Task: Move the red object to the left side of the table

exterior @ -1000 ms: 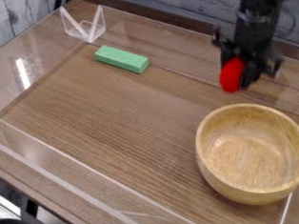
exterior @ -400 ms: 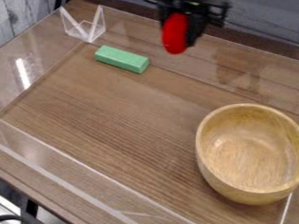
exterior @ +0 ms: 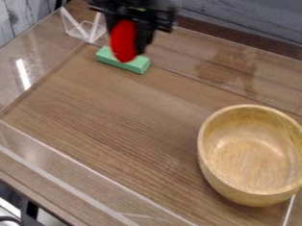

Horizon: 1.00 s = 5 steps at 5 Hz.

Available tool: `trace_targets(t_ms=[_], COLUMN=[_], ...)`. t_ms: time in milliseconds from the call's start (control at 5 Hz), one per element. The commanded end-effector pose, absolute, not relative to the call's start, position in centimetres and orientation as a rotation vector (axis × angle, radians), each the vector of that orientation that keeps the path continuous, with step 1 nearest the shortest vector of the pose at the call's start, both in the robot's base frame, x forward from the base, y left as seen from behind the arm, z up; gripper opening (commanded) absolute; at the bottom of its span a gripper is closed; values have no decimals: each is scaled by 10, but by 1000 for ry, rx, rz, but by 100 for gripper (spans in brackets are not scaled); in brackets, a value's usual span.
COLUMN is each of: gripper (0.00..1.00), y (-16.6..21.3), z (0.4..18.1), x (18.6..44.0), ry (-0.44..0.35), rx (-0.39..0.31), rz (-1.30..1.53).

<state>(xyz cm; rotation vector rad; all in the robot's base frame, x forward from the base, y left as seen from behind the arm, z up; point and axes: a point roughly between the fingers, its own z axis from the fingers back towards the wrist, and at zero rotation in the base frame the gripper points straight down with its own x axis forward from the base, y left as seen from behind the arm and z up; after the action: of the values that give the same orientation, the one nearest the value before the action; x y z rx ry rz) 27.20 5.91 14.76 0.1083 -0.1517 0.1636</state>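
**Camera view: red toy held aloft over the far left of my table**

Camera view from the near corner shows my arm's black gripper [exterior: 126,41] hanging at the back of the table [exterior: 117,136], its jaws clamped on the red object [exterior: 124,37]. From my remote seat I see the toy as a blurred red shape, standing lengthwise between the dark fingers, clear of the wood. Its green top I cannot make out at this sharpness. The gripper body above it reaches up to the upper edge of the picture, so I see little of the arm itself.

Directly behind and below the toy lies the green block [exterior: 122,59], flat on the brown wood-grain surface; in the picture the toy overlaps the block's upper edge, though I cannot tell how high above it the toy hangs. A small clear acrylic stand [exterior: 84,26] sits at the far left corner, just beside the gripper as the picture has it.

Low clear walls [exterior: 67,178] border the tabletop on the near and left sides, catching pale reflections. At the near right, well apart from the gripper, stands the wooden bowl [exterior: 257,154], upright with nothing in it, close against the right-hand edge. Between bowl and block the bare wood shows nothing else.
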Motion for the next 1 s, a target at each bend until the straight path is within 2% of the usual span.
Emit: trace_targets(t_ms=[0,400,600,800], gripper=[0,0,0,0], y=[94,156,172,178], z=[162,144,134,121], x=[261,272,283,284], ry=[-178,-152,-141,-134], rx=[133,152,149,144], rz=[175,130,123,97])
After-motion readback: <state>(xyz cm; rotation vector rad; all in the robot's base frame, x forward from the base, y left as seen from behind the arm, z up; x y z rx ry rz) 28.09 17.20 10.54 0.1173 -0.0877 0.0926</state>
